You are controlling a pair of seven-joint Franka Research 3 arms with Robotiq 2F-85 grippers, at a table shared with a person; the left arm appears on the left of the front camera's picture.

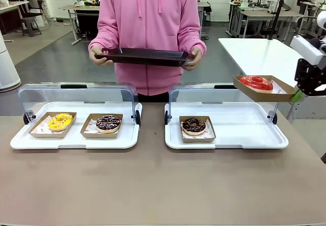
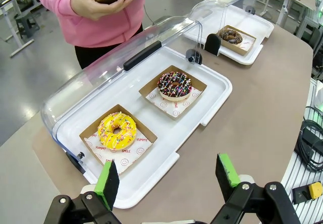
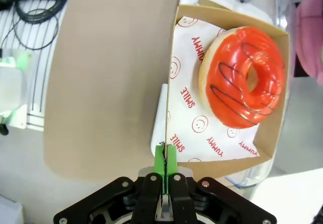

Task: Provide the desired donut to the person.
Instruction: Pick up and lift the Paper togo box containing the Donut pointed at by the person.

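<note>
Red donut [image 1: 256,83], box [image 1: 265,96] edge pinched in my right gripper [image 3: 165,158], right of the person's [image 1: 147,12] tray [image 1: 145,57]; left gripper [image 2: 168,172] wide.

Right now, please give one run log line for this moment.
right gripper: shut on red donut box, in air | left gripper: open | person: holding tray

- The front view sits on the robot's side and looks straight across the table [image 1: 153,185] at the person [image 1: 147,32] standing at the far edge, from mid-range.
- The left wrist view hangs above the near edge, tilted down across the left tray [image 2: 212,100] toward the person, with the left gripper [image 2: 166,171] spread wide at the bottom.
- The right wrist view looks almost straight down, very close on the cardboard box [image 3: 227,164] pinched by the right gripper [image 3: 165,153].
- The front and left wrist views share the left tray.
- The front and right wrist views share the box.
</note>
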